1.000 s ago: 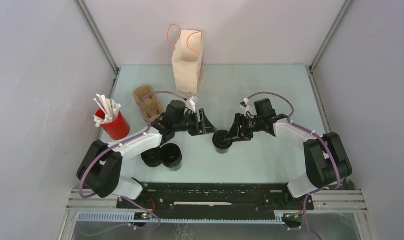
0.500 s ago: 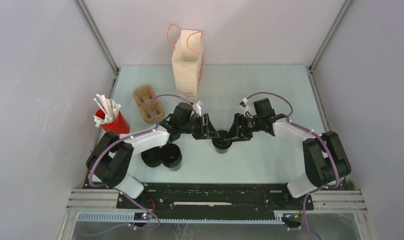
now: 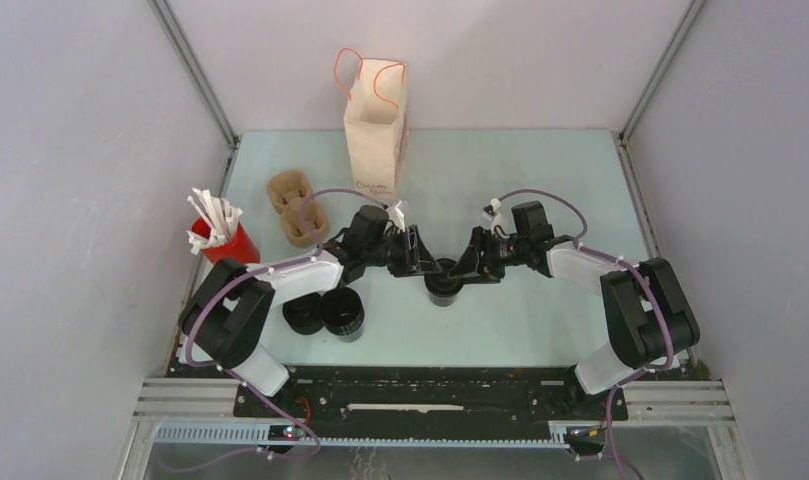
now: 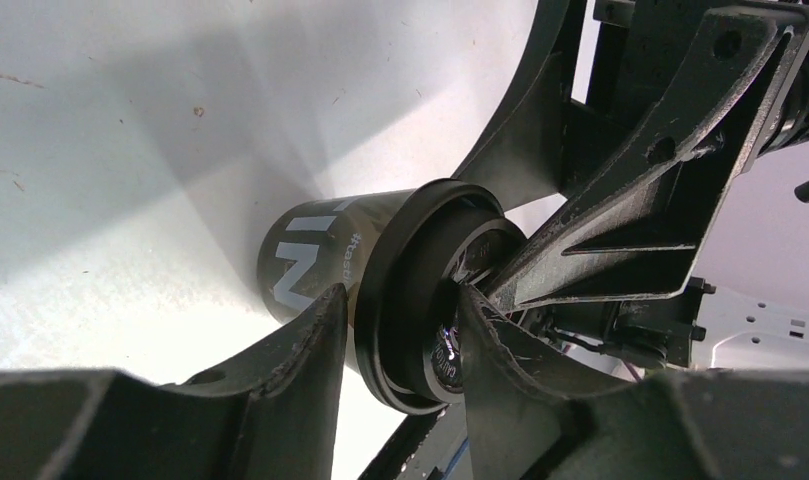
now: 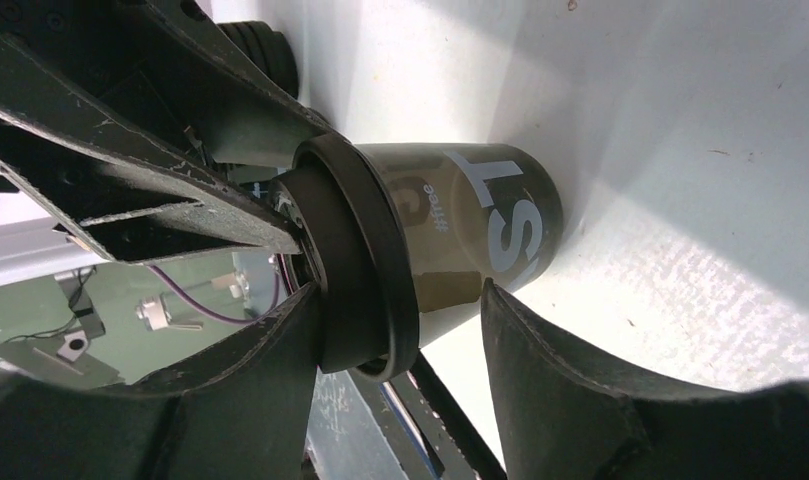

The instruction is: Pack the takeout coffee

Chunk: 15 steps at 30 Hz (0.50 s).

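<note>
One takeout coffee (image 3: 444, 285), a black cup with a black lid, stands upright mid-table between both arms. My left gripper (image 3: 425, 268) reaches it from the left, turned on its side. In the left wrist view one finger lies on the lid top and the other presses the cup (image 4: 310, 260) just under the lid rim; the left gripper (image 4: 400, 295) is pinched on that lid. My right gripper (image 3: 465, 270) comes from the right with wider jaws. In the right wrist view, the right gripper (image 5: 400, 290) has one finger on the lid and the other just off the cup (image 5: 480, 210).
Two more black cups (image 3: 342, 312) (image 3: 303, 315) stand near the left arm's base. A brown pulp carrier (image 3: 298, 208) lies at the back left, a red cup with white sticks (image 3: 230, 250) by the left wall, a paper bag (image 3: 375, 130) at the back.
My left arm has come down a little at the middle cup, and its jaws have narrowed onto the lid. The right gripper has stayed at the cup.
</note>
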{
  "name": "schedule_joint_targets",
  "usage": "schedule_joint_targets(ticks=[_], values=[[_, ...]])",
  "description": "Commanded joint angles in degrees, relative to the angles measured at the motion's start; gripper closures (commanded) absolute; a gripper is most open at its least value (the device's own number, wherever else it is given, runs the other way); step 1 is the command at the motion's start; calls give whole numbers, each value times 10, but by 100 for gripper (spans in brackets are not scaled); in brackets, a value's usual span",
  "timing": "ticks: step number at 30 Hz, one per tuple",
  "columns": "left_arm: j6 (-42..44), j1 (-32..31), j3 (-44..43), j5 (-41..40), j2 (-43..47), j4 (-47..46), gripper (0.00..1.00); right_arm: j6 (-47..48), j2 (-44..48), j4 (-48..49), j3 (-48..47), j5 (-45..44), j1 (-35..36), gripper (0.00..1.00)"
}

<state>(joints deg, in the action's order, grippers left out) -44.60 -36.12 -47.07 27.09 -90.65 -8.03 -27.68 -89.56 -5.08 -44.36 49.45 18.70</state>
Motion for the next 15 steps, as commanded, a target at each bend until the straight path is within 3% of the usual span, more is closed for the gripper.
schedule_joint_targets(ticks=[1,7,12,15], values=[[20,-9,2,-54,-17,32,55,-19,-1,33,13,-7,-1,31],[31,-20,0,-62,-10,43,56,-27,19,26,-4,11,-24,21],[35,-22,9,-68,5,45,57,-37,11,38,-5,28,-32,21],[36,-24,10,-69,15,48,56,-29,9,27,-4,18,-22,27]])
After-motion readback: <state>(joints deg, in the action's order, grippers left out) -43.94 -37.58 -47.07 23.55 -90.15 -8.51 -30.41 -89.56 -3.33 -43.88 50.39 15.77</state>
